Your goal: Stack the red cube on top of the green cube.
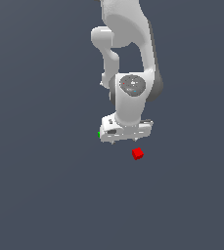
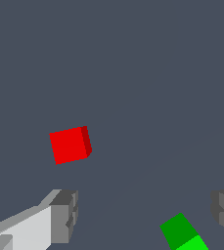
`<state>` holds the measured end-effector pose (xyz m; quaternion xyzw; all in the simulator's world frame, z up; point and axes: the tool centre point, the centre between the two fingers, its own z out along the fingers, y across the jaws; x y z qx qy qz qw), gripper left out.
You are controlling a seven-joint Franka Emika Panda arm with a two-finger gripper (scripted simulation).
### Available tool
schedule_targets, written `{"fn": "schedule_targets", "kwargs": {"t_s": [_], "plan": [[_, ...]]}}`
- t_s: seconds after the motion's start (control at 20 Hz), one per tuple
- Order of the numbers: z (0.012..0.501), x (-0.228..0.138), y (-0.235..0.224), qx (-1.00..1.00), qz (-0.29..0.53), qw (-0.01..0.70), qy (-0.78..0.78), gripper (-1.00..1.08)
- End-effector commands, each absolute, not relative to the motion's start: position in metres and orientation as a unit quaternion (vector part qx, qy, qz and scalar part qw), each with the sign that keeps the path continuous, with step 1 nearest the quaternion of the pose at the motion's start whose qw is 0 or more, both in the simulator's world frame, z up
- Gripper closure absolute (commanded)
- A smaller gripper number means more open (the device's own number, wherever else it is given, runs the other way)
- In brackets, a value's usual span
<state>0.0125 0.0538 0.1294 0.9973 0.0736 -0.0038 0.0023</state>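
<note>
The red cube [image 1: 138, 154] lies on the grey floor, just below and toward the exterior view's right of my gripper [image 1: 124, 141]. In the wrist view the red cube [image 2: 70, 144] lies ahead of the gripper [image 2: 145, 212], outside the gap between the fingers. The green cube [image 2: 184, 234] lies between the two fingertips [image 2: 64, 215], nearer the other one. In the exterior view only a sliver of the green cube [image 1: 99, 134] shows at the hand's edge. The gripper is open and empty, hovering low over the floor.
The white arm [image 1: 133, 93] stands above the hand in the exterior view. The floor [image 1: 45, 185] is a plain dark grey surface with nothing else showing on it.
</note>
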Motion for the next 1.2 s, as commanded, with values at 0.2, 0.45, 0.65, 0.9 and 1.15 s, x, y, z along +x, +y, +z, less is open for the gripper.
{"fn": "schedule_targets", "kwargs": {"t_s": [0.2, 0.45, 0.65, 0.9, 1.15], "plan": [[0.09, 0.02, 0.103, 0.99, -0.001, 0.0, 0.143, -0.92], [0.074, 0.021, 0.124, 0.985, 0.0, -0.001, 0.174, -0.92], [0.07, 0.021, 0.13, 0.983, 0.0, 0.0, 0.181, -0.92], [0.065, 0.021, 0.129, 0.984, -0.001, -0.001, 0.179, -0.92], [0.043, 0.02, 0.129, 0.984, 0.0, 0.0, 0.181, -0.92]]}}
